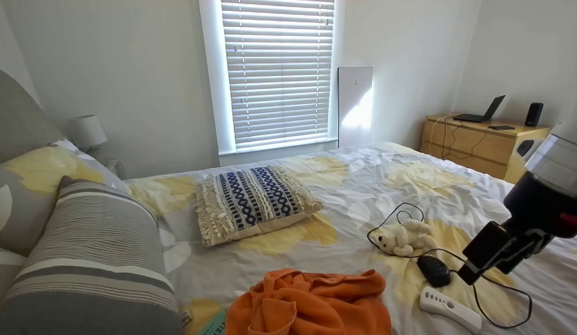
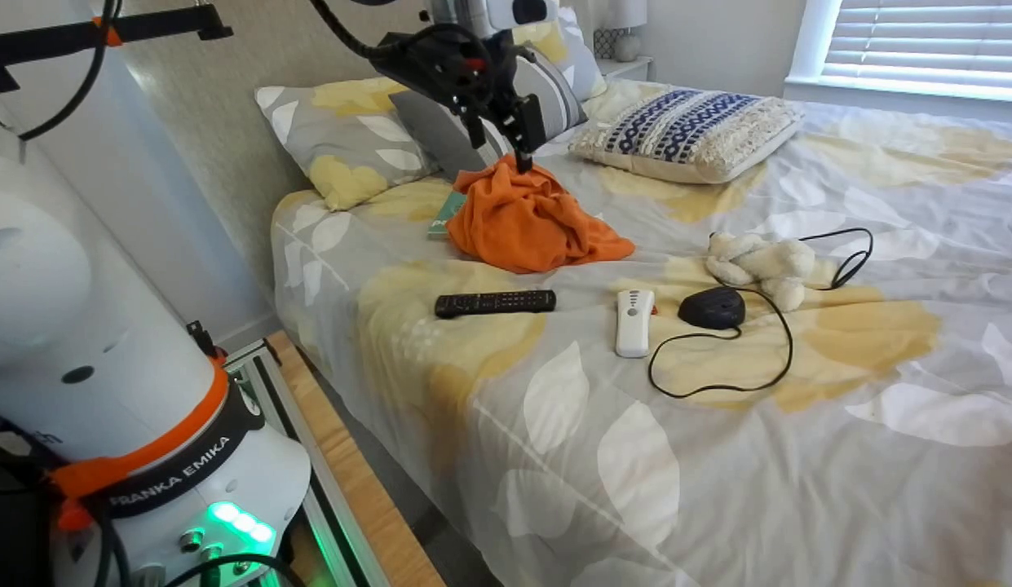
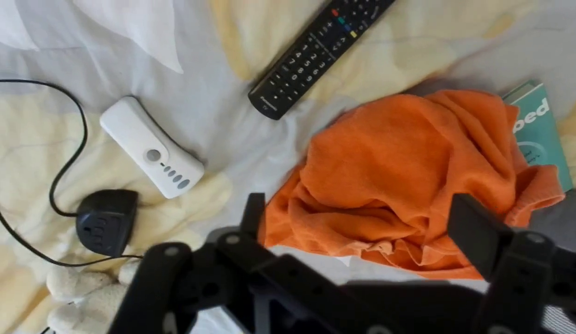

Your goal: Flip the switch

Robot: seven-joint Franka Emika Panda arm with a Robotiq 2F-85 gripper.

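Note:
No wall switch shows. A small black corded device [image 1: 434, 271] lies on the bed in both exterior views [image 2: 712, 308]; I cannot tell whether it is the switch. It is at the left of the wrist view [image 3: 106, 222], with small raised marks on top. My gripper [image 3: 357, 215] is open, with nothing between its fingers. It is above the crumpled orange cloth [image 3: 380, 157], well to one side of the black device. The gripper also shows in both exterior views [image 1: 488, 270] [image 2: 501, 153]. No fingertip touches the cloth.
A white remote [image 3: 151, 146] lies beside the black device. A black TV remote [image 3: 315, 60] lies near the cloth. A green book [image 3: 540, 130] is partly under the cloth. A white plush toy [image 2: 766, 261] lies by the looped cord. A fringed pillow [image 2: 685, 134] lies farther back.

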